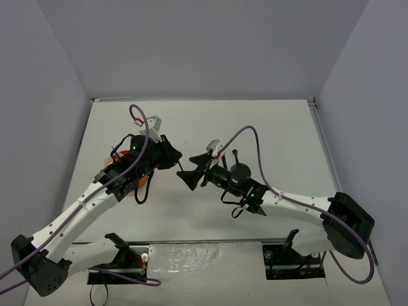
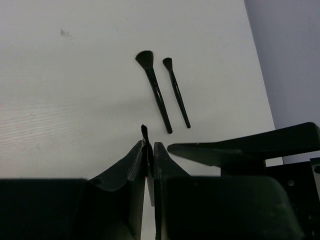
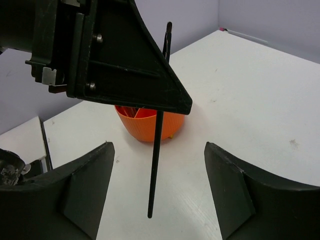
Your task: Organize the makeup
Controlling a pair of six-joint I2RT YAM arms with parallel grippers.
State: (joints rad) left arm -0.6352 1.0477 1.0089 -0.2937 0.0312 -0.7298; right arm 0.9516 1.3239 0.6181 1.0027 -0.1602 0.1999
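Pinching a thin black stick (image 2: 144, 131), the left gripper (image 2: 150, 146) has its jaws pressed together on the shaft. Whether the stick is a brush or a pencil I cannot tell. In the left wrist view only its pointed tip pokes out past the fingertips, and the rest of it runs back between the pads.

In the right wrist view the stick hangs nearly upright from the left gripper, its lower end in the air above the table (image 2: 75, 75). The right gripper (image 3: 158, 150) has its jaws spread wide. The stick stands in the gap between them, about midway and touching neither finger.

Behind the stick in that view sits an orange tub (image 3: 150, 125), on the table and partly hidden by the left gripper.

Two more of the makeup items lie flat on the table beyond the left gripper: a big brush (image 2: 156, 95) and a small brush (image 2: 177, 95). They lie side by side, nearly parallel and apart, bristles pointing away from the gripper. Neither gripper touches them.

From above, the two grippers meet tip to tip over the middle of the table.
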